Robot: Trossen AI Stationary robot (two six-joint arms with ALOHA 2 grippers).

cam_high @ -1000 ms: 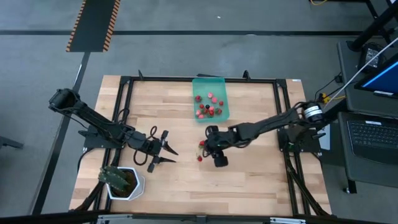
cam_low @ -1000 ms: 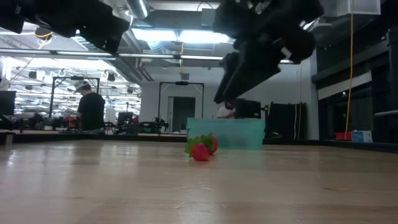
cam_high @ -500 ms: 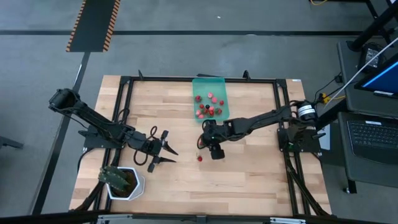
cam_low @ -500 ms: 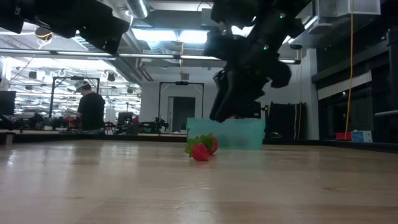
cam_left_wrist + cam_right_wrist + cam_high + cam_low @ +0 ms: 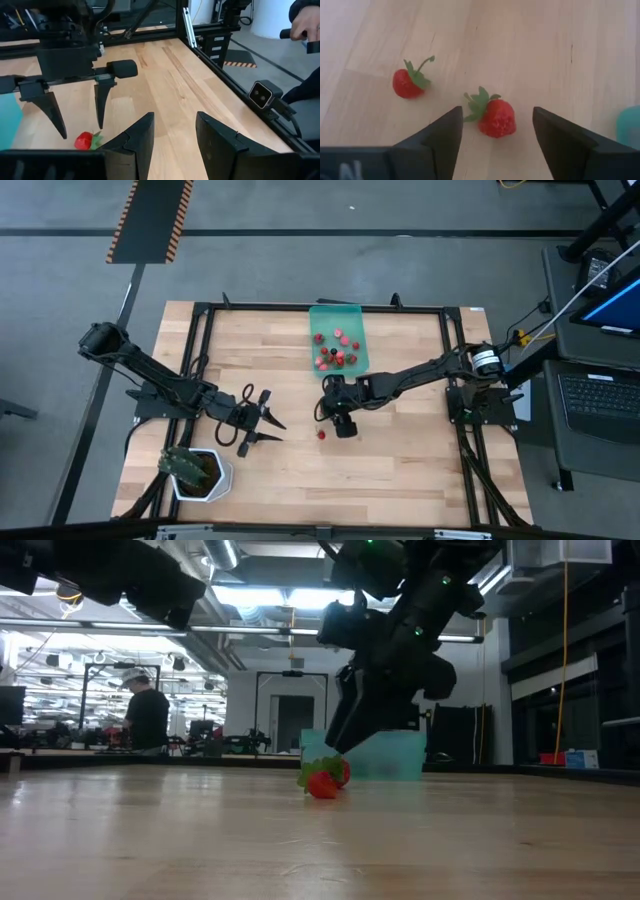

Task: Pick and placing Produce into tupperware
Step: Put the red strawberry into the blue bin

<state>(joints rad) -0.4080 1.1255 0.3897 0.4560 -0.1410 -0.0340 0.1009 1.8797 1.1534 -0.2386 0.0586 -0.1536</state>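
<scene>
Two strawberries [image 5: 496, 118] are left loose on the desk [image 5: 400, 470], lying just beside each other a little way out from the tupperware [image 5: 338, 338], on the side away from its far edge; from above only the farther one shows clearly as a red dot. Most of the produce, roughly eleven or twelve small red and pink fruits, already sits inside the tupperware, so the job looks largely done, with these last two to go. At the nearer strawberry the right claw [image 5: 494, 131] hangs low with its fingers spread apart and empty, the fruit lying between the tips but not gripped. My reading is that it is lining up for a pick. Well away from the tupperware, toward the white pot [image 5: 205, 478] with a green plant, the left claw [image 5: 262, 420] waits with its fingers apart and nothing in them.
</scene>
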